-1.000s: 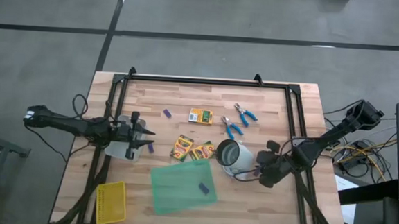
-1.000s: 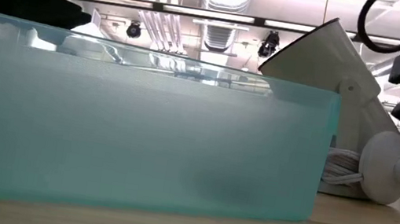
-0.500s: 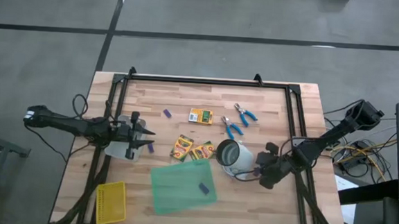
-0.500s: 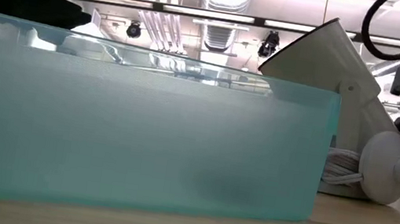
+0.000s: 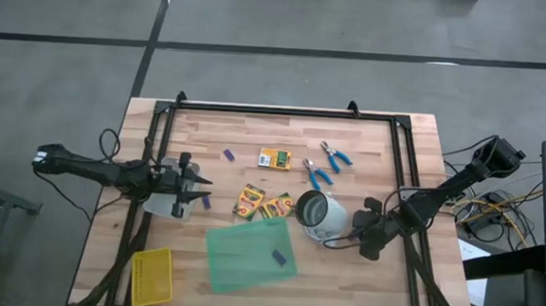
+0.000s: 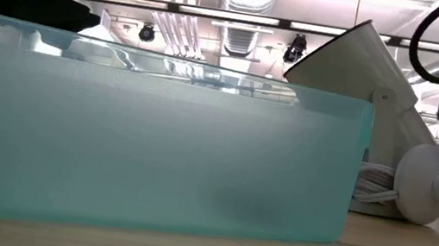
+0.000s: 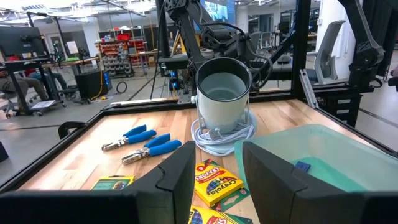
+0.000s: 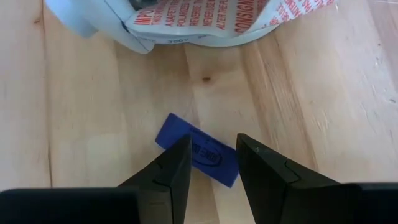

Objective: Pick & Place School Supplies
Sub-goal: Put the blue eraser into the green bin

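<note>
Fingers of my right gripper [image 8: 211,163] stand parted over a small blue oblong piece [image 8: 198,150] lying flat on the wood, one tip on each side, nothing pinched between them. From above, that gripper [image 5: 361,236] sits on the table's right side, just beside a white cup-like appliance [image 5: 318,216] with its coiled cord.

My left gripper [image 5: 198,190] waits at the left edge of the table, its fingers [image 7: 180,177] spread with nothing between them.

Another blue piece [image 5: 279,258] rests inside the translucent green tray [image 5: 238,260], one [image 5: 226,155] lies toward the far side of the table, and one [image 5: 206,202] just beside my left gripper. Three crayon boxes [image 5: 274,158] lie mid-table, two of them near the tray. Two blue-handled pliers [image 5: 333,155] lie beyond the appliance. A yellow mesh basket [image 5: 150,276] sits at the near left corner.
</note>
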